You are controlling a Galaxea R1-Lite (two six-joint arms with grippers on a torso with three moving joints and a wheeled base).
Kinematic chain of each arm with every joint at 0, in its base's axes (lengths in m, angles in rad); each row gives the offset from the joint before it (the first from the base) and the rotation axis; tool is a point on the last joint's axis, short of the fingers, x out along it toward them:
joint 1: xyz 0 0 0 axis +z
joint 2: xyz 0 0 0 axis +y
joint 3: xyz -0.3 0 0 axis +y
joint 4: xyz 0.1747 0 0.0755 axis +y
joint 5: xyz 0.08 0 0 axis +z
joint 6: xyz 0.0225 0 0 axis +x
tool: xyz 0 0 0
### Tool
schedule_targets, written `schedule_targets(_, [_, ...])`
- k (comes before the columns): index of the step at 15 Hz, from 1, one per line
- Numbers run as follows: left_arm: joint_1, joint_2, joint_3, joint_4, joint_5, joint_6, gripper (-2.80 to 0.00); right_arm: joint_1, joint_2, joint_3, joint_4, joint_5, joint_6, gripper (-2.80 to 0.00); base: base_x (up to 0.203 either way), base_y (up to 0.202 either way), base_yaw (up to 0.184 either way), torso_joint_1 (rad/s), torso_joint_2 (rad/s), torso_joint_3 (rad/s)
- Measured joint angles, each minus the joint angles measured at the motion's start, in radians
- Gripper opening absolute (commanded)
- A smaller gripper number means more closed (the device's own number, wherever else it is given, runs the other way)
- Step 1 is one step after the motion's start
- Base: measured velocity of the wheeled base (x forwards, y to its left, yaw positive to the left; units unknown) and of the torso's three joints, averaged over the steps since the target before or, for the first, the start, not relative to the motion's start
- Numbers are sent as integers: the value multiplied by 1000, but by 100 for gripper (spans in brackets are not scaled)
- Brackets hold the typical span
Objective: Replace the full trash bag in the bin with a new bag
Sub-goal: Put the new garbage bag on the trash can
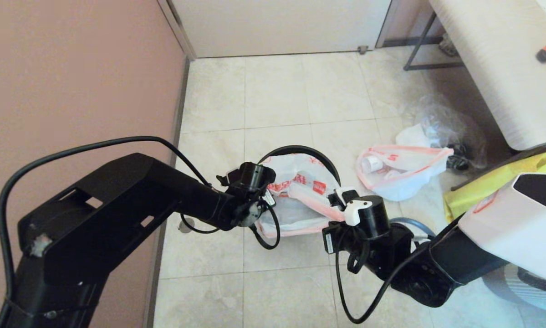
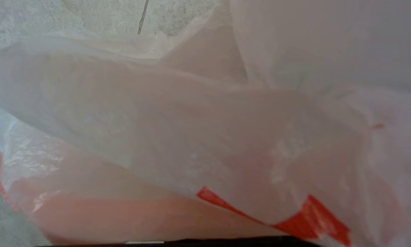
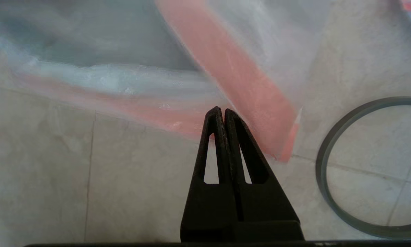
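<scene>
The bin (image 1: 319, 158) stands on the tiled floor, only its black round rim showing. The new bag (image 1: 300, 191), white with orange-red print, is draped over the bin. My left gripper (image 1: 261, 191) is at the bag's left side, and the bag's plastic (image 2: 205, 137) fills most of the left wrist view. My right gripper (image 3: 221, 110) is shut at the bag's pink edge (image 3: 178, 120), which runs straight into its tips at the bag's right corner (image 1: 334, 212). The full trash bag (image 1: 400, 171) lies on the floor right of the bin.
The dark grey hoop (image 3: 328, 171) lies flat on the floor beside my right wrist. A clear plastic bag (image 1: 450, 127) lies behind the full bag. A yellow tote (image 1: 496, 187) sits at the right under a table (image 1: 491, 68). A pink wall (image 1: 72, 91) closes the left.
</scene>
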Motion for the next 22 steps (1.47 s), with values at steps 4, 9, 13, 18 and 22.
schedule_targets(4, [-1, 0, 2, 0, -1, 0, -280, -36, 46, -23, -113, -12, -18, -280, 0, 0, 0, 0, 0, 0])
schedule_targets(9, [-3, 3, 3, 0, -1, 0, -280, -82, 118, -40, -236, -42, -98, -280, 0, 0, 0, 0, 0, 0])
schedule_targets(13, [-3, 4, 3, 0, -3, 0, -280, -86, 158, -4, -251, -52, -104, -280, 0, 0, 0, 0, 0, 0])
schedule_targets(18, [-6, 4, 15, 0, -10, -1, -280, -115, 202, -153, -260, -86, -103, -280, 0, 0, 0, 0, 0, 0])
schedule_targets(22, [-8, 0, 33, -2, -45, -2, -280, -164, 231, -239, -267, -125, -94, -280, 0, 0, 0, 0, 0, 0])
